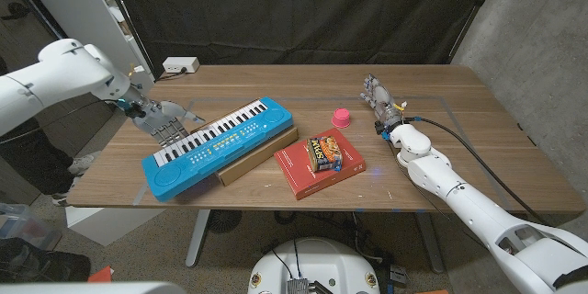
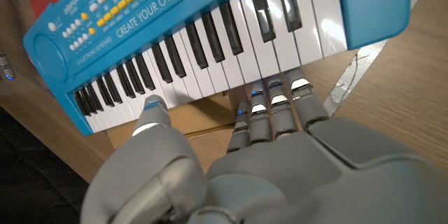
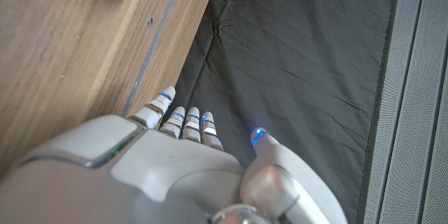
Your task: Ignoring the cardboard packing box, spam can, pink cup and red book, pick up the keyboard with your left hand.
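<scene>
In the head view, the blue toy keyboard (image 1: 218,146) is seen lying slantwise on the bench (image 1: 478,110), its far end propped on the flat cardboard packing box (image 1: 260,157), its near end toward the front edge. The left hand (image 1: 163,124) is held just behind the key side, fingers pointing at the keys, nothing yet grasped. The red book (image 1: 299,171) with the spam can (image 1: 327,154) on it lies just beside the box, and the pink cup (image 1: 341,117) stands a little beyond; the right hand (image 1: 382,99) is parked well apart, upright on its edge, released.

In the left wrist view, the fingertips (image 2: 278,101) are seen slipped under the white keys, and the thumb (image 2: 153,115) rests against the key fronts (contact looks likely but cannot be confirmed). The hand is judged not yet clamped. A sound grasp would be made by pushing the fingers deeper beneath the case and pressing the thumb down onto the key bed, near the middle, so the long body does not tip.

In the right wrist view, the right hand (image 3: 175,161) is seen with fingers straight, holding nothing, beside the bench's back edge. Open room is left above and to the keyboard's left; a straight lift should clear the box.
</scene>
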You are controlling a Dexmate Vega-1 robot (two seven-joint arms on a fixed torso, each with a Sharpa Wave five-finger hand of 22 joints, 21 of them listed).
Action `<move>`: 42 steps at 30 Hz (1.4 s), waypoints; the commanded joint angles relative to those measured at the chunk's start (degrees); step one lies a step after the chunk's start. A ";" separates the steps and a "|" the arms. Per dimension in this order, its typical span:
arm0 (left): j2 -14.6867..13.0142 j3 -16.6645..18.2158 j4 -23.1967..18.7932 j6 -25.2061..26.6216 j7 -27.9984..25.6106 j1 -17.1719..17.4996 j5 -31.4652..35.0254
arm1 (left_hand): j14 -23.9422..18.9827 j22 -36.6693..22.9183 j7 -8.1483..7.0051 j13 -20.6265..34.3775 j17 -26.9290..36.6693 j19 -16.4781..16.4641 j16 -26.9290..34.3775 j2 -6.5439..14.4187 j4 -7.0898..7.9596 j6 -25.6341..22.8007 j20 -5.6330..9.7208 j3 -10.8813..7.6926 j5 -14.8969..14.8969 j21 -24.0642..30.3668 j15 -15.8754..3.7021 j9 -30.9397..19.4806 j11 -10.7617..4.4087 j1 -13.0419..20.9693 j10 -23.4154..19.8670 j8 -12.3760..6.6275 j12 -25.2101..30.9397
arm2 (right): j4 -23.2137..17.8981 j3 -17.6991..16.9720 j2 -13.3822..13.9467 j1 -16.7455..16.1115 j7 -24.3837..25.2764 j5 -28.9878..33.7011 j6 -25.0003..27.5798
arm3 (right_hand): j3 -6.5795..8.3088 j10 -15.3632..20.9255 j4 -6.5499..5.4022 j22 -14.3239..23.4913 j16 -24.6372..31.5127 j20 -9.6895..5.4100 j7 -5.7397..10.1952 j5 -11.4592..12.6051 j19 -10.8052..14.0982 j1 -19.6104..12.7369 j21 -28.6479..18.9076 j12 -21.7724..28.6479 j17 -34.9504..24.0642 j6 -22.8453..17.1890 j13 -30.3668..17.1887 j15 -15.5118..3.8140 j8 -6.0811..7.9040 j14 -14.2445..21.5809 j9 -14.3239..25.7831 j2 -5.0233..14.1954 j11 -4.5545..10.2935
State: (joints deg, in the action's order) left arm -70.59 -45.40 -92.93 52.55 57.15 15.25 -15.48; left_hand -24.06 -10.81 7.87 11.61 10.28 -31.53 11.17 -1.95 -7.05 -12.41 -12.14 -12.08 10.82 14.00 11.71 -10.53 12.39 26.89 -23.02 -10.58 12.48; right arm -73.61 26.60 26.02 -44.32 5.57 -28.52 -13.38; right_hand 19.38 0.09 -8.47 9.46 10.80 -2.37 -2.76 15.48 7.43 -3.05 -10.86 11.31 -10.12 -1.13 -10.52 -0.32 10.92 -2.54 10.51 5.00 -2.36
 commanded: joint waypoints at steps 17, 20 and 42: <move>3.10 -2.67 7.35 -12.74 14.57 -0.40 8.32 | -3.59 -0.61 4.66 1.50 0.15 -4.36 0.65 4.46 -2.93 -0.54 2.79 0.67 0.87 0.33 -3.30 -0.61 -1.64 25.33 -2.34 -1.02 1.61 | 1.77 0.49 -1.14 1.55 0.31 0.71 -0.15 | 0.08 0.65 0.40 0.21 0.07 -1.49 -0.36 0.42 0.51 -0.40 -0.14 -0.16 -0.18 0.20 -0.16 0.23 0.08 0.28 0.15 1.95 -0.05; 2.52 -1.33 6.46 -12.54 12.72 0.99 7.88 | -7.14 -0.94 4.63 1.94 0.26 -6.75 1.46 6.06 -3.07 -4.50 4.38 -1.38 0.44 1.65 -5.80 -0.95 -4.24 31.20 -5.79 -2.00 3.18 | 2.47 0.75 -1.49 2.13 -0.04 0.78 -0.16 | 0.07 0.74 0.41 0.21 0.06 -1.50 -0.35 0.42 0.50 -0.41 -0.13 -0.14 -0.17 0.11 -0.16 0.20 0.11 0.28 0.15 1.92 -0.05; -8.14 31.41 -10.88 -7.89 -40.69 37.99 -22.36 | -43.10 -4.25 -3.06 9.09 3.70 -25.94 13.07 8.46 -2.41 -43.02 18.72 -5.88 -0.59 18.43 -22.83 -4.35 -17.62 48.62 -36.51 -13.83 17.64 | 2.78 0.93 -1.23 2.45 -0.98 1.05 -0.92 | 0.12 0.75 0.44 0.20 0.02 -1.52 -0.43 0.45 0.42 -0.47 -0.07 -0.19 -0.17 0.11 -0.15 0.19 0.11 0.38 0.15 1.97 0.02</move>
State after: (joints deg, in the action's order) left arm -74.26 -32.58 -97.50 46.64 51.49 30.35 -18.82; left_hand -55.62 -14.77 7.04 15.86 10.90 -49.09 23.32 1.59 -10.03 -51.14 -1.37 -17.73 10.06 31.33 2.10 -14.06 2.34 70.26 -50.29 -22.18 29.30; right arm -70.19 27.64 24.30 -41.55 4.74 -27.51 -14.10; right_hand 19.38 0.41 -8.46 9.46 10.80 -2.36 -2.76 15.71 7.42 -3.05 -10.86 11.31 -10.14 -1.13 -10.52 -0.01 10.92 -2.24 10.51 5.00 -2.04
